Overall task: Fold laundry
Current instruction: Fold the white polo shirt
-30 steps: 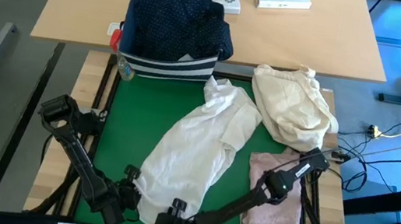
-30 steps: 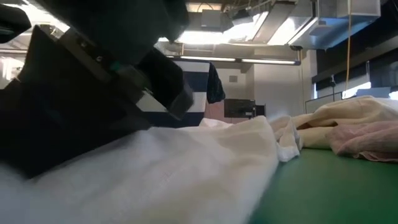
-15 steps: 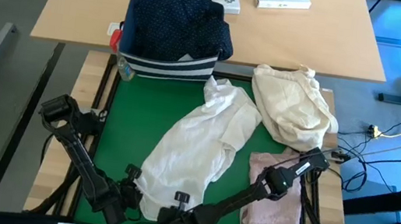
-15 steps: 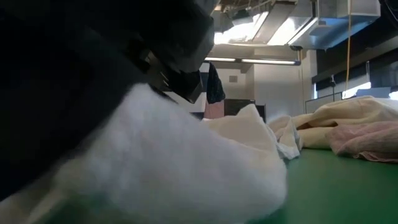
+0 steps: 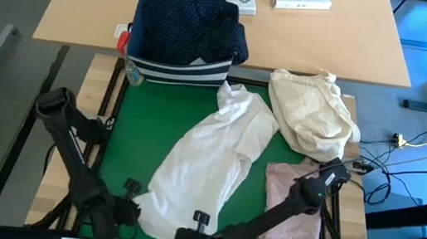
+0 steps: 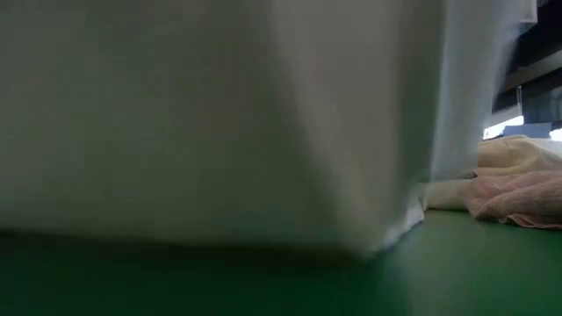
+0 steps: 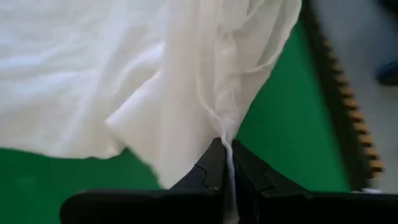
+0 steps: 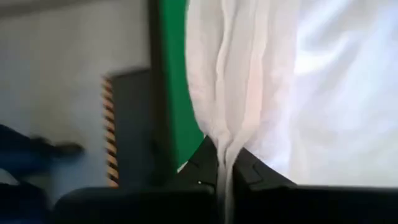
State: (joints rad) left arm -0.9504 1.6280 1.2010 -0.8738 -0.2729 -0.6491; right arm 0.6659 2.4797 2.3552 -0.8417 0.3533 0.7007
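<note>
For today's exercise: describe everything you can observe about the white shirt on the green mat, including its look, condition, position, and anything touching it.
The white shirt is thin, soft, crumpled fabric, lying lengthwise on the green mat, unfolded. Its far end reaches toward the navy striped bin and lies next to the cream bundle; the pink top lies to its right. At the near edge, the left gripper and the right gripper are each shut on a pinch of its hem, which hangs gathered in folds.
</note>
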